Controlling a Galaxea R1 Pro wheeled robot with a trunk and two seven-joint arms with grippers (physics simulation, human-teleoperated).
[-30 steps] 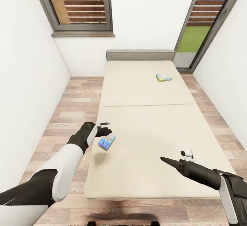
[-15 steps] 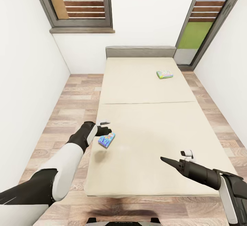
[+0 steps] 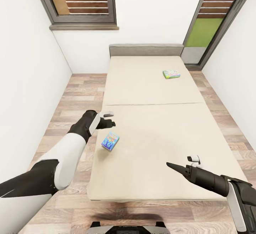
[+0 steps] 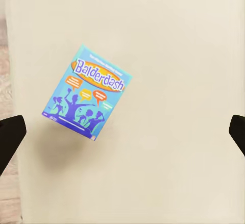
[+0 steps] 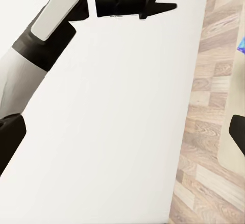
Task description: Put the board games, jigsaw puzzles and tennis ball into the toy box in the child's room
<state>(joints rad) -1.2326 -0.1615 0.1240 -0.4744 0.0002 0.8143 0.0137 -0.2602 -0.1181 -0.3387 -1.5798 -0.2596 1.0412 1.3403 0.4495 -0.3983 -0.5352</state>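
Release is seen: blue board game (image 3: 110,141) now lies apart from left gripper (image 3: 108,119), fingers spread, near bed (image 3: 153,127) edge, regrasp needed; right gripper (image 3: 170,165) state cannot be told.

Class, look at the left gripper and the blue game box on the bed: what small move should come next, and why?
Probably lower the left gripper straight onto the blue game box. Its fingers are spread, the box lies flat on the bed just beneath it, and nothing is held yet.
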